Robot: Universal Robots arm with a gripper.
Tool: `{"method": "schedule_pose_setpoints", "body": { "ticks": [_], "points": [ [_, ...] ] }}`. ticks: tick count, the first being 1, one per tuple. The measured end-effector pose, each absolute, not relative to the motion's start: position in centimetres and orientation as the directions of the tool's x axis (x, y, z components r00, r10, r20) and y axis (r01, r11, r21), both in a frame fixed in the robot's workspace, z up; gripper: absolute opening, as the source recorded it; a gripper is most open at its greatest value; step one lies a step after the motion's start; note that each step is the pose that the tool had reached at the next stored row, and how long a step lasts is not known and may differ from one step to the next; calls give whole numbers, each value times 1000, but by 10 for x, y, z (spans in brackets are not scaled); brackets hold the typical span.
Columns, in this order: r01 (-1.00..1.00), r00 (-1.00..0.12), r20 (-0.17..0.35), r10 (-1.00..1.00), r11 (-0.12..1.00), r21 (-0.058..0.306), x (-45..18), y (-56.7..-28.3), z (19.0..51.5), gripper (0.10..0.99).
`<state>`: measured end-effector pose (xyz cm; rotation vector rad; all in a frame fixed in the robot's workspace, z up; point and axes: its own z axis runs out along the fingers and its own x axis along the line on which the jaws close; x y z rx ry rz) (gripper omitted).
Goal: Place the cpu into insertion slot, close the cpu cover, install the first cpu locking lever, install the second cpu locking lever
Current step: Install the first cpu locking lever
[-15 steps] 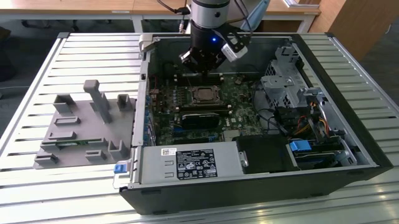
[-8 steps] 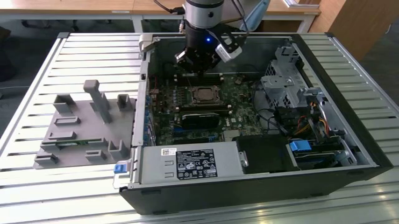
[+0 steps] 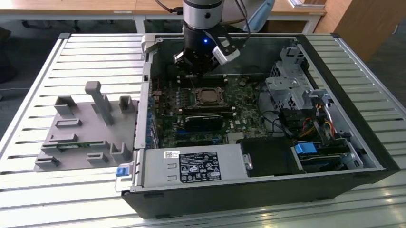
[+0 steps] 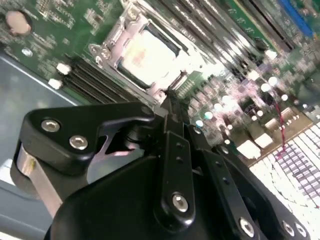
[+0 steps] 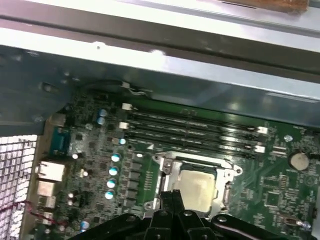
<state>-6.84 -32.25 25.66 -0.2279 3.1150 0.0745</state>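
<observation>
Gripper linkage fills the near field in the second wrist view, black fingers (image 4: 172,107) pressed together to a point, nothing pinched; gripper (image 5: 171,194) tips sit just beside one edge of the socket in the first wrist view, can't tell whether touching. cpu (image 5: 196,187) is seated in the insertion slot (image 5: 170,172), pale metal top facing up, also visible in the second wrist view as a bright square. cpu cover (image 4: 131,29) lies flat around the chip, silver frame framing it on all sides. Locking lever state not resolvable. Four memory slots (image 5: 190,131) run parallel just beside the socket, empty. Motherboard (image 3: 238,111) lies flat in the open pc case (image 3: 355,137). Arm (image 3: 203,19) comes down from above, gripper over the board just beyond the socket in the exterior view. Power supply (image 3: 190,166) at the case's near edge. Grey fixture block (image 3: 82,128) on the slatted table (image 3: 38,190), exterior view's left, right beside the case.
</observation>
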Motion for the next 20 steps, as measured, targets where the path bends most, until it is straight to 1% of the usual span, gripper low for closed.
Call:
{"method": "schedule_pose_setpoints", "body": {
  "ticks": [5,10,20],
  "points": [
    [-142,-990,-21,-142,989,47,-81,-322,256,106],
    [-95,-995,-21,-94,994,46,-84,-322,255,106],
    [-94,-995,-21,-93,994,47,-101,-320,255,106]
  ]
}}
